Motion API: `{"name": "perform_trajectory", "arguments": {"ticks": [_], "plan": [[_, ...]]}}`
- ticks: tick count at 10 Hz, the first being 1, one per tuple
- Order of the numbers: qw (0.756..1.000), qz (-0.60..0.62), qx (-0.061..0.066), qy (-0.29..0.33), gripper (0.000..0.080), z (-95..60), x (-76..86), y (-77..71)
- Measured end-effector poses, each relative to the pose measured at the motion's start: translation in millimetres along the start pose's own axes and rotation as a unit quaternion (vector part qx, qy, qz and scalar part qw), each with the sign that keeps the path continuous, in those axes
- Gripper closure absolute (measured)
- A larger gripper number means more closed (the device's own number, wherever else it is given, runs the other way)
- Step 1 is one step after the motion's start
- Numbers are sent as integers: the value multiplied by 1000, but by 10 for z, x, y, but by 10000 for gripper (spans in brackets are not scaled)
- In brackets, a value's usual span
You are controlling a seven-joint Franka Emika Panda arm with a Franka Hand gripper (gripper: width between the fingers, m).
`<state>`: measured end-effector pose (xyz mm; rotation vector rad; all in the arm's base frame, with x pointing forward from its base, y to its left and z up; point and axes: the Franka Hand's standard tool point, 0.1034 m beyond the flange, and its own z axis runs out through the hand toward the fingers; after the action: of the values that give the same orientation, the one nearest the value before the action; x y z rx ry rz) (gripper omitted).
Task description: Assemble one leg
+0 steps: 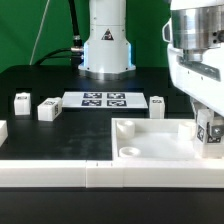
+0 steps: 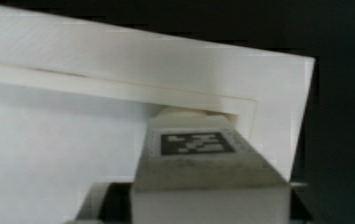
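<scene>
My gripper [image 1: 209,138] is at the exterior view's right, shut on the leg [image 1: 211,132], a small white block with a marker tag. It holds the leg upright over the right corner of the large white tray-like piece [image 1: 150,146]. In the wrist view the leg [image 2: 199,150] fills the lower middle with its tag facing the camera, and its far end is at a corner of the tray piece [image 2: 121,70]. The dark fingers [image 2: 113,200] show on either side of the leg. I cannot tell whether the leg touches the corner socket.
Three more white legs lie on the black table: two at the left [image 1: 21,100] [image 1: 47,111] and one behind the tray piece [image 1: 157,103]. The marker board [image 1: 103,99] lies in front of the robot base [image 1: 106,45]. A white rail [image 1: 60,172] runs along the front.
</scene>
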<state>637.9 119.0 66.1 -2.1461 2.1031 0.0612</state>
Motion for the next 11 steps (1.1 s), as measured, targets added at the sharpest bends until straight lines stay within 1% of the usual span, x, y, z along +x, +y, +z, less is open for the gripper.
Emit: {"name": "perform_trajectory", "arguments": {"ticks": [1,2,3,5,6,7,8,9,11], "plan": [[999,39,1,-1,507,0,0,-1],[999,48,1,-1,507,0,1,-1],[995,97,1,-4,507,-1,-2,-2],[997,83,1,-4,507,2,-2,0],[998,61,1,-4,327,5,-2,1],[999,46,0,-4,327,7,-2,4],[1000,5,-6,-4,191,9,-11,13],[998,-69,-6,-5,162,10,-13,13],[986,-168,-10,-5,152,17,-57,32]]}}
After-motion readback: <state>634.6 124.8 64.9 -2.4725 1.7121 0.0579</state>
